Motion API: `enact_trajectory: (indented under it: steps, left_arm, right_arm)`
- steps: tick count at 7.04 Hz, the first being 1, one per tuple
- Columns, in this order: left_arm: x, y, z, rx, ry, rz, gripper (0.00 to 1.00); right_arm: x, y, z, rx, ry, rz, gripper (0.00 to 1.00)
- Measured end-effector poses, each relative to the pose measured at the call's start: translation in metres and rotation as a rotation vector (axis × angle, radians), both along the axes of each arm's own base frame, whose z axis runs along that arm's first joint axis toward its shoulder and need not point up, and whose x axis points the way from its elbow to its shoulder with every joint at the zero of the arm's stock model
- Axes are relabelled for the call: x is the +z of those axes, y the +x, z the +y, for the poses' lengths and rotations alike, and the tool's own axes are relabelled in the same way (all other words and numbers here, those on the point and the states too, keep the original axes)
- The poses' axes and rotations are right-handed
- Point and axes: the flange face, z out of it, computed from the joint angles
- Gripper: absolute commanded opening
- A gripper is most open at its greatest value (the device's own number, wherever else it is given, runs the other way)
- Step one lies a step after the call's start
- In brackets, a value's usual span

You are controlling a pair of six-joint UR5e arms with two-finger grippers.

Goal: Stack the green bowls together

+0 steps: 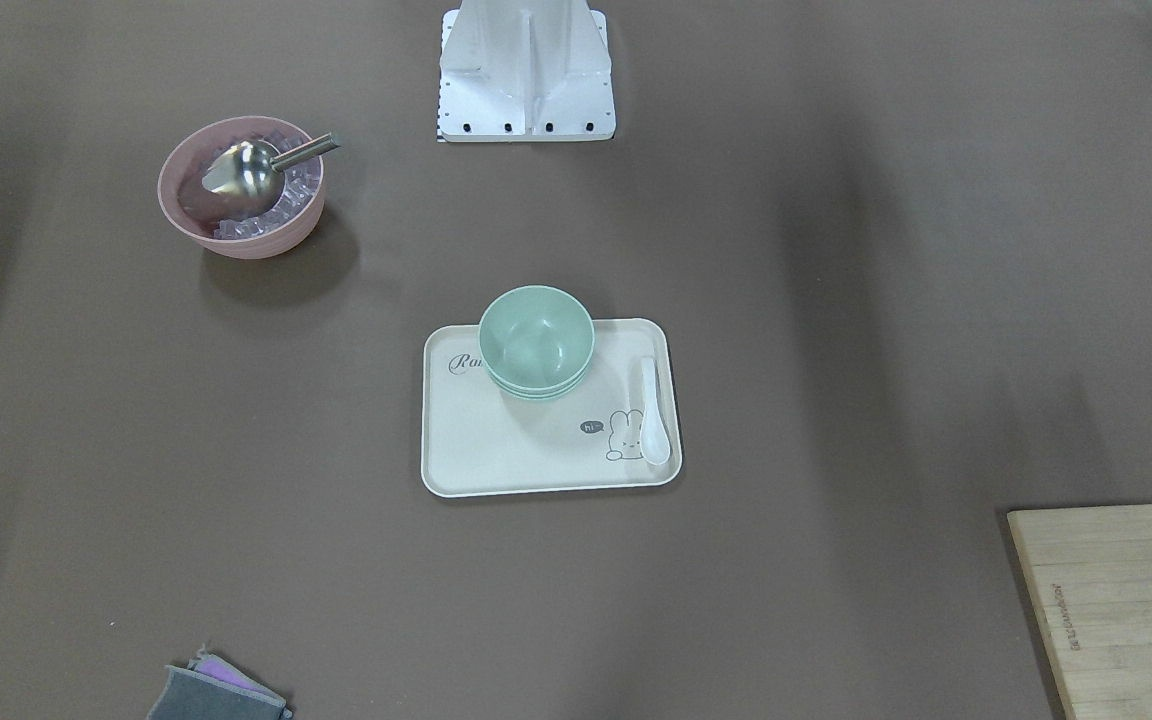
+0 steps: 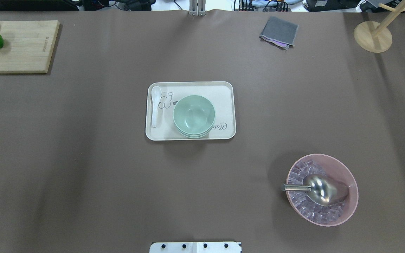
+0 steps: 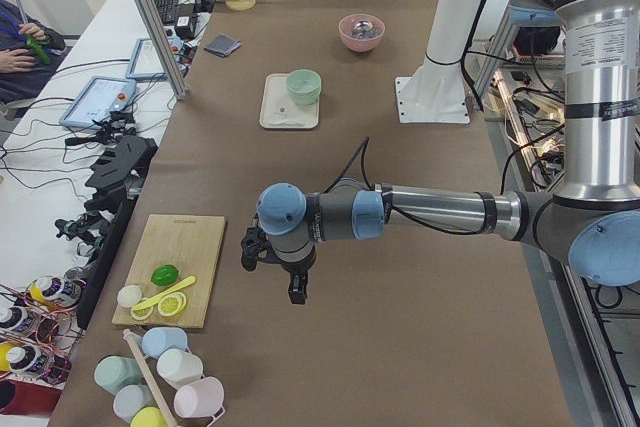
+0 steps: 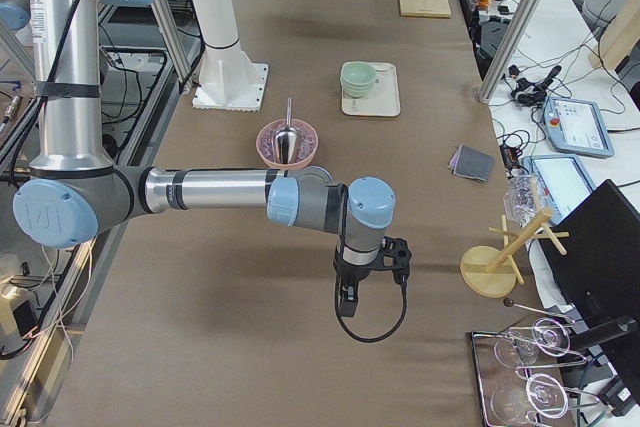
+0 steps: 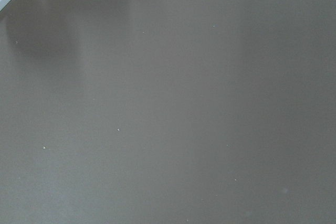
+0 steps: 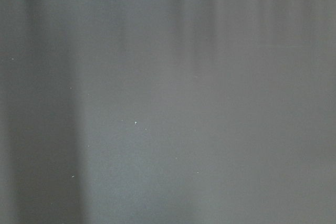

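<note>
**Green bowls sit nested on the tray; both arms hang clear**

The green bowls (image 2: pixel 194 116) stand as one nested stack on the cream tray (image 2: pixel 225 92) at the middle of the table (image 2: pixel 83 158). The rims of the lower ones show just under the top bowl. A white spoon (image 2: pixel 155 105) lies on the same tray beside the stack, not touching it. The pink bowl (image 2: pixel 351 175) with its metal scoop (image 2: pixel 320 189) is well apart, on the robot's right.

By the look of them the bowls are light, stiff and thin-walled, with a smooth matte skin that offers little grip on the curved side. The rim is the likely place to take hold, one finger inside and one outside, on the side away from the spoon. Nested so closely, a lifted bowl may drag its neighbour up with it.

The left gripper (image 3: pixel 297 297) and the right gripper (image 4: pixel 347 309) hang over bare table, far from the tray. Both show only in the side views, so I cannot tell how wide their fingers stand. The stacking looks done.
</note>
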Motion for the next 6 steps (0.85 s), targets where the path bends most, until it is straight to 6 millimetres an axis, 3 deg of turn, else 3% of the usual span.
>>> enact_trajectory:
  steps: [6]
  left_arm:
    - [0.005, -0.004, 0.005, -0.006, -0.009, 0.000, 0.98]
  right_arm:
    - [0.010, -0.002, 0.027, 0.000, -0.024, -0.008, 1.00]
